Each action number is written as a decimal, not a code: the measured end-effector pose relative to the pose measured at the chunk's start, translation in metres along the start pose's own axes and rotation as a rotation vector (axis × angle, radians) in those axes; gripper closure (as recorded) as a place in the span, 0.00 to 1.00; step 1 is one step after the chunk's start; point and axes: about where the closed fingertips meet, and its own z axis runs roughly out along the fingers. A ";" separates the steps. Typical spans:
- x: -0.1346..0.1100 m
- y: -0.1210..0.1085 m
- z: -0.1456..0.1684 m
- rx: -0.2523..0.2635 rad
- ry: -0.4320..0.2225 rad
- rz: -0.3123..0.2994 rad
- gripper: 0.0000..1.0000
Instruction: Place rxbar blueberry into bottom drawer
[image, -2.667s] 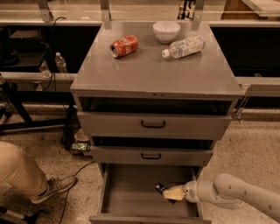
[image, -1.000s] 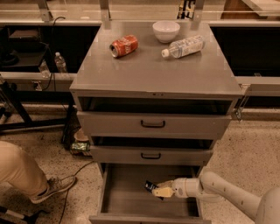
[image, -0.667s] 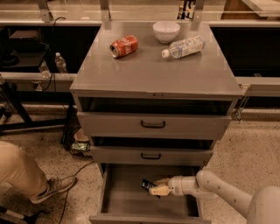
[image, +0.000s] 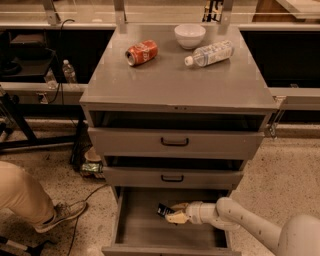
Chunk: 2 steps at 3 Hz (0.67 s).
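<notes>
The bottom drawer (image: 142, 227) is pulled open and shows its plain grey inside. My gripper (image: 173, 212) reaches into it from the right, low over the drawer floor near the middle. It is shut on the rxbar blueberry (image: 162, 210), a small dark bar that sticks out to the left of the pale fingertips (image: 175, 218). The bar is inside the drawer's outline; I cannot tell whether it touches the floor.
Two upper drawers with black handles (image: 174, 142) are slightly ajar. On the cabinet top lie a red soda can (image: 141, 52), a white bowl (image: 189, 35) and a water bottle (image: 209, 54). A person's leg and shoe (image: 47, 212) are at the left.
My gripper has moved leftward and further into the bottom drawer with the bar in it. The things on the cabinet top have not moved.
</notes>
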 end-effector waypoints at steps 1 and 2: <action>0.003 -0.008 0.008 0.036 -0.022 -0.021 1.00; 0.006 -0.015 0.023 0.069 -0.030 -0.039 1.00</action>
